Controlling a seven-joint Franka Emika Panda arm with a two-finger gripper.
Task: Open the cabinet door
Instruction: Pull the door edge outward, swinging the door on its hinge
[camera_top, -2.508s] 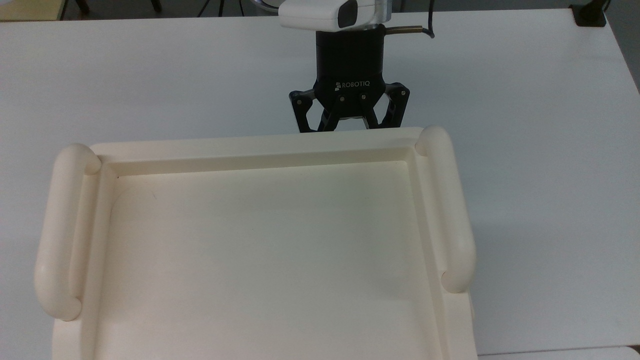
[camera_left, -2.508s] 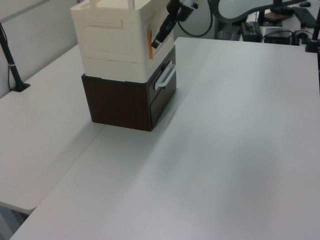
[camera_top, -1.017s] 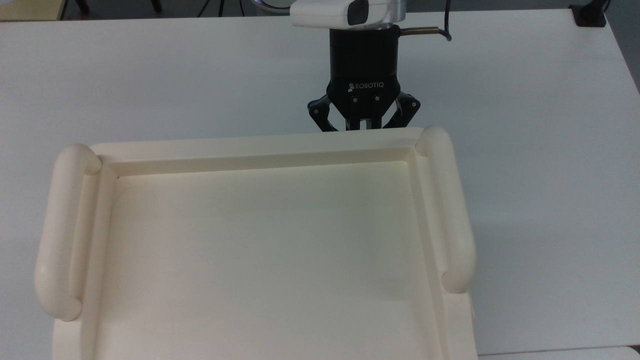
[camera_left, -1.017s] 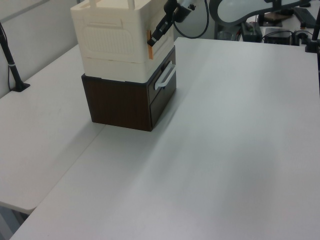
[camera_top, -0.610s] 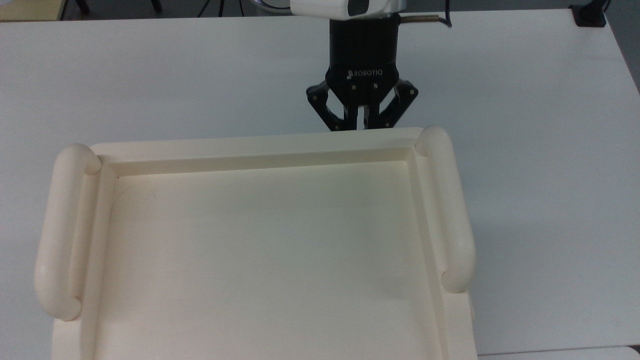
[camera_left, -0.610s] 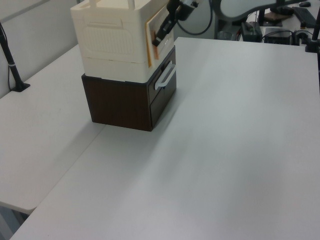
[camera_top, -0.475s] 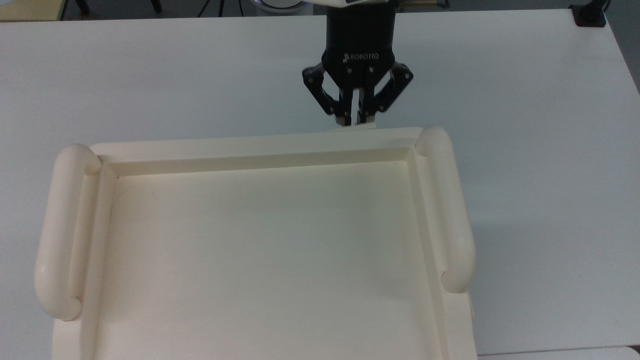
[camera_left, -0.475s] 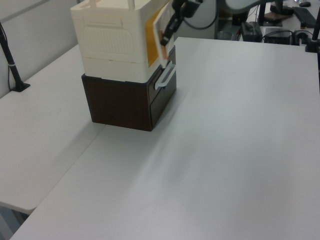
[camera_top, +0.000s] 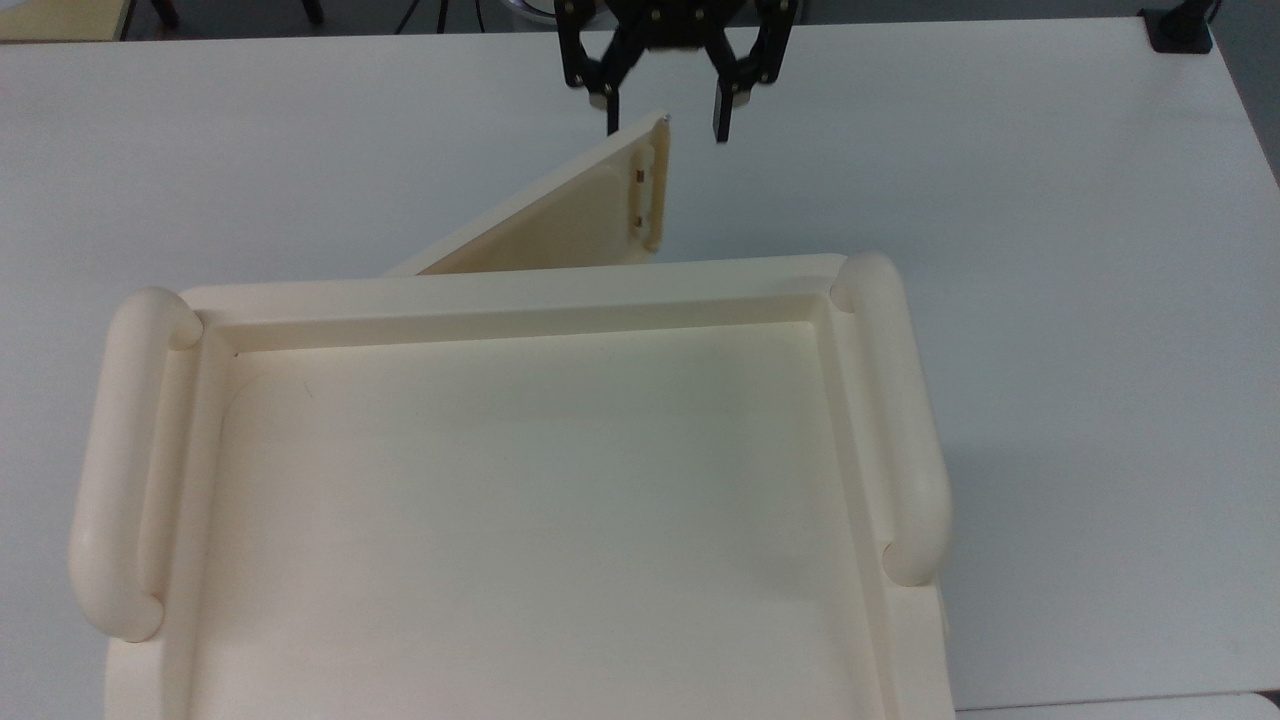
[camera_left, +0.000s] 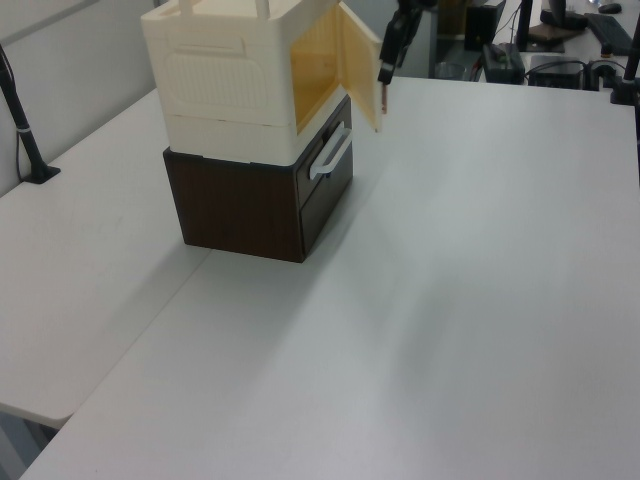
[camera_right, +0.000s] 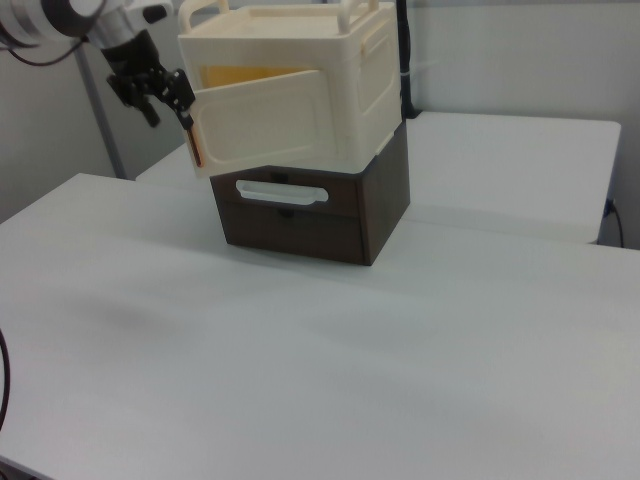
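The cabinet door (camera_top: 560, 215) stands swung out from the cream cabinet (camera_left: 225, 80), hinged at the top view's left. Its slim bar handle (camera_top: 655, 195) runs along the free edge. My gripper (camera_top: 667, 118) is open at the top of the top view, one finger on each side of the door's free corner. The left view has the door (camera_left: 358, 60) angled outward, showing an orange-lit interior, with the gripper (camera_left: 384, 72) at its outer edge. Seen from the right view, the door (camera_right: 270, 125) reaches toward the gripper (camera_right: 168, 105), and I cannot tell whether they touch.
The cream cabinet sits on a dark brown drawer unit (camera_left: 250, 200) with a white bar handle (camera_left: 330, 155). Its recessed tray top (camera_top: 520, 300) has thick tube handles (camera_top: 905, 420) on both sides. White tabletop (camera_left: 480, 280) surrounds the stack.
The gripper, shut at the door's handle, drew back from the cabinet and the door swung partly open. Its fingers have since spread open.
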